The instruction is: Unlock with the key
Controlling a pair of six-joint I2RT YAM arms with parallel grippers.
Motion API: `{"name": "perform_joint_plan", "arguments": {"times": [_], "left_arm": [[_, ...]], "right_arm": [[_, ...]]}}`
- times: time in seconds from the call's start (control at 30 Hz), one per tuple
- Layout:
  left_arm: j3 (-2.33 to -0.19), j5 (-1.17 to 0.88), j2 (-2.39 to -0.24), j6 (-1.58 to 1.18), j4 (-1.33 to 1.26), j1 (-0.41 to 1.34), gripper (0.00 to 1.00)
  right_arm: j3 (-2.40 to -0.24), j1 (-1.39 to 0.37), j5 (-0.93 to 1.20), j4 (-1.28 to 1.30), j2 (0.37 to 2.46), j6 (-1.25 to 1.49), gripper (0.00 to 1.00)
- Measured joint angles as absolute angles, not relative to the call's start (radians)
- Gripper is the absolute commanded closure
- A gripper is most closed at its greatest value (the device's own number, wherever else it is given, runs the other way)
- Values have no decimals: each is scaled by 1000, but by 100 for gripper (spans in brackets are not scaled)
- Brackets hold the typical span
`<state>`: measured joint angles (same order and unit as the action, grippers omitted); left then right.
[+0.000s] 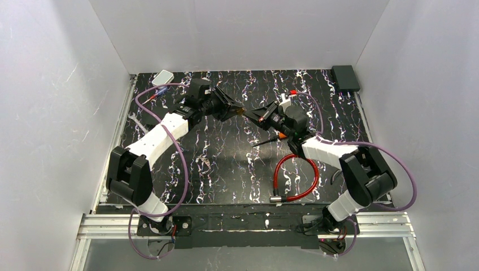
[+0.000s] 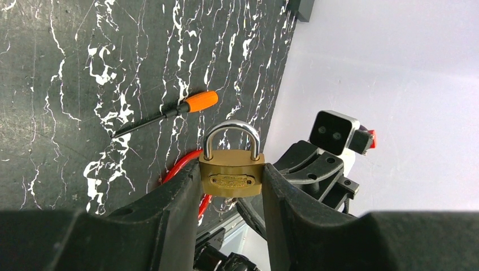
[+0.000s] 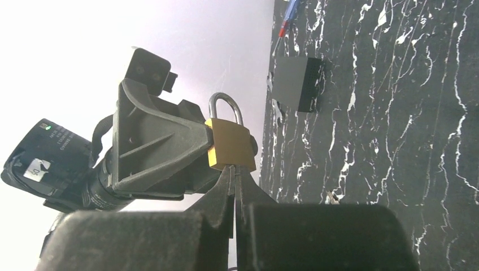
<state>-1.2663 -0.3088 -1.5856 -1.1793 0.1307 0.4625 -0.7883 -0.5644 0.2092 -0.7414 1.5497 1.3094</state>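
A small brass padlock (image 2: 231, 175) with a steel shackle is held in the air, clamped by its sides in my left gripper (image 2: 231, 169). In the top view the padlock (image 1: 241, 111) hangs over the back middle of the table, between both arms. A small silver key (image 2: 225, 201) with a ring sticks out under the padlock's bottom. My right gripper (image 3: 233, 169) is shut, its tips pressed up against the underside of the padlock (image 3: 229, 144), with a thin sliver of the key between them. The key's blade is hidden.
An orange-handled screwdriver (image 2: 200, 101) lies on the black marbled table below the grippers. A red cable loop (image 1: 296, 178) lies at the front right. A black box (image 1: 345, 78) sits at the back right corner and a white box (image 1: 164, 76) at the back left.
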Motion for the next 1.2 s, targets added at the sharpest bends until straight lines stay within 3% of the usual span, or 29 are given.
{"name": "perform_joint_plan", "arguments": {"times": [0.83, 1.0, 1.2], "left_arm": [[-1250, -322, -1579, -1149, 131, 460, 100], [-1250, -327, -1579, -1137, 165, 467, 100], [-1250, -355, -1574, -1130, 228, 495, 100]], "right_arm": [[-694, -536, 295, -1105, 1697, 1572, 98], [-674, -528, 315, -1090, 1684, 1535, 74], [-664, -502, 295, -900, 1578, 1345, 49]]}}
